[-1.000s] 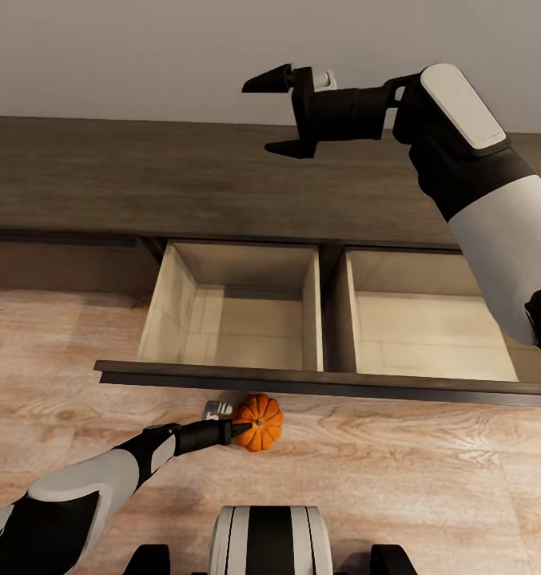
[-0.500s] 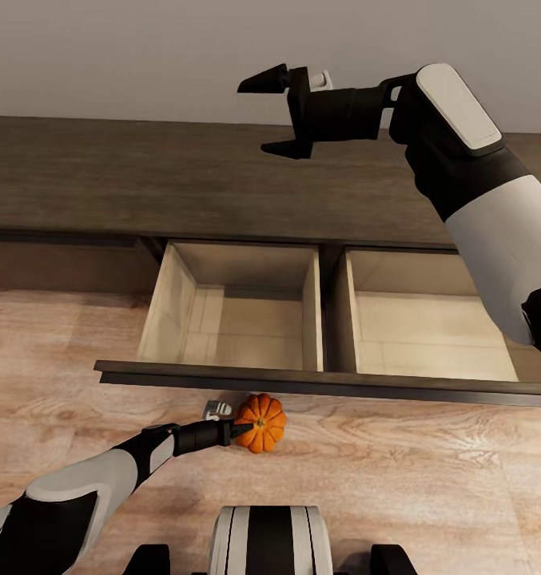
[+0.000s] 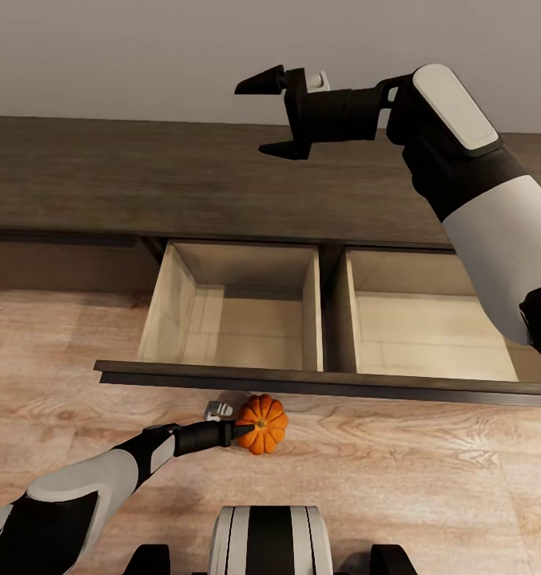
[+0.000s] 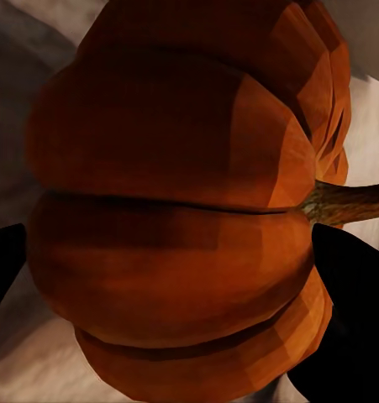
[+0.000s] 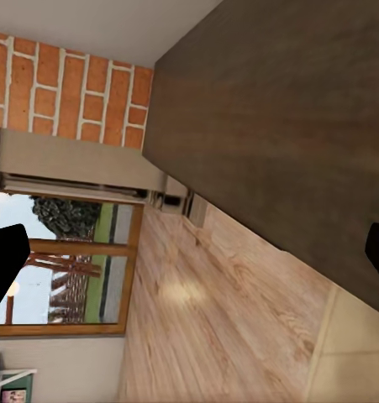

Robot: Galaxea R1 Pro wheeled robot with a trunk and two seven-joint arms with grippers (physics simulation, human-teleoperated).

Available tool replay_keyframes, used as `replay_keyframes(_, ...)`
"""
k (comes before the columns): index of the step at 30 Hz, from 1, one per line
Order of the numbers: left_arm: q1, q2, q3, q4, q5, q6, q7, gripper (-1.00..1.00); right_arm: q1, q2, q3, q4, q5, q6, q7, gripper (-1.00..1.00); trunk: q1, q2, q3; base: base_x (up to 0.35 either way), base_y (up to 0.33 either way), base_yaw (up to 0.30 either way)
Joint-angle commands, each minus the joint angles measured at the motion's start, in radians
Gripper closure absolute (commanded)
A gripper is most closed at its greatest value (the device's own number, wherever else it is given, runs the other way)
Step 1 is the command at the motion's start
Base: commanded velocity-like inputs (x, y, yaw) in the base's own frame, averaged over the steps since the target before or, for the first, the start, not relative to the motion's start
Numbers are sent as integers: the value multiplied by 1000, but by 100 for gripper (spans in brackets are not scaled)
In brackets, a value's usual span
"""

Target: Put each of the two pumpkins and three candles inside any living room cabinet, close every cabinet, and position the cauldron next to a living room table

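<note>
1. The robot's left gripper (image 3: 240,431) is clamped on a small bright-orange ribbed round pumpkin (image 3: 261,423), held above the pale wood floor (image 3: 430,479), just near of the open drawer front.
2. The long, low dark-brown wood cabinet (image 3: 142,176) has two pale beige drawers (image 3: 246,319) pulled open.
3. The right gripper (image 3: 272,114) hangs spread wide and empty over the cabinet top.
4. The pumpkin looks light, rigid and smooth; a grip across its ribbed sides near the stem (image 4: 349,201) seems secure.
</note>
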Motion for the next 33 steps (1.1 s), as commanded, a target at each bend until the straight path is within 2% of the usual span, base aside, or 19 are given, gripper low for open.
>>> replay_keyframes(1,0,0,-1,0,-1,-1,2,100,0,0,0,-1,0,0,0,-100,0,0,0,0,0,0)
replay_keyframes(6,0,1,-1,-1,-1,-1,-6,100,1,4,0,-1,0,0,-1,-100,0,0,0,0,0,0)
replay_keyframes(11,1,5,-1,-1,-1,-2,-42,100,1,6,1,1,0,-10,-1,-100,0,0,0,-20,0,0)
replay_keyframes(22,2,0,-1,-1,-1,-1,-50,100,2,7,2,1,0,-14,-2,-100,0,0,0,-295,0,0)
replay_keyframes(27,2,0,-1,-1,-1,-1,-50,100,2,7,2,0,0,-14,-23,-100,0,0,0,-331,0,0)
replay_keyframes(33,2,3,0,0,1,-2,-50,100,2,7,2,0,0,-14,-26,-100,0,0,0,-101,0,0)
